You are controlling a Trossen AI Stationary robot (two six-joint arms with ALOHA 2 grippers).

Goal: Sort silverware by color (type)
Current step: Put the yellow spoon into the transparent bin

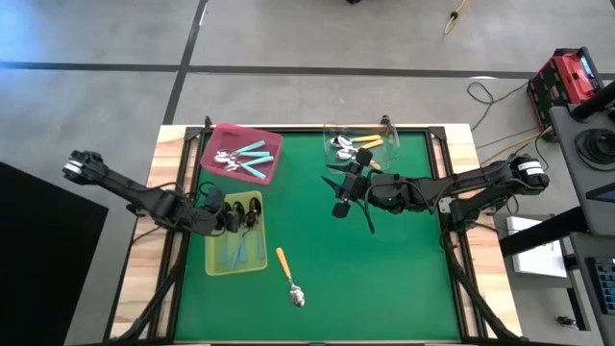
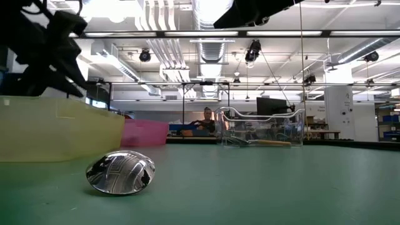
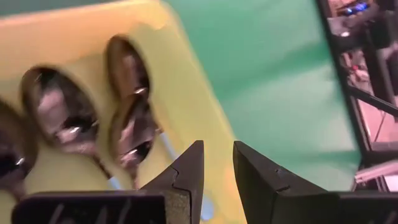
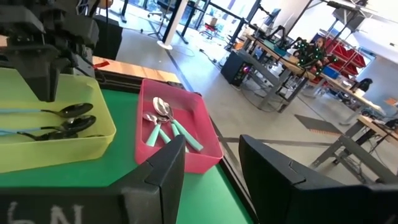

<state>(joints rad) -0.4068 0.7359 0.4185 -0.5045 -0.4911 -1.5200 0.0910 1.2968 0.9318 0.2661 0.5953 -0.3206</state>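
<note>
On the green worktop [image 1: 384,279] three trays are seen from above. In the pink tray [image 1: 269,171], at the far left, teal-handled spoons [image 1: 248,160] are held. In the yellow-green tray [image 1: 213,261], nearer and just beside it, light blue-handled spoons [image 1: 240,248] are laid with their bowls toward the far end. In the clear tray [image 1: 389,135], at the far edge toward the right, orange-handled spoons [image 1: 357,144] are kept. One orange spoon [image 1: 288,277] is left alone on the worktop, near the front and just right of the yellow-green tray; in the low view its shiny bowl [image 2: 120,172] is shown face down close to the camera.

The left gripper [image 1: 231,215] is held over the far end of the yellow-green tray. In its wrist view the fingers [image 3: 186,171] are seen slightly apart, with nothing between them, above the tray's edge beside the spoon bowls [image 3: 127,106].

The right gripper [image 1: 342,188] is held over the middle of the worktop, near the clear tray. Its fingers [image 4: 163,168] are seen parted and empty, pointed toward the pink and yellow-green trays.

A person [image 2: 205,120] is seen far off in the room behind.
</note>
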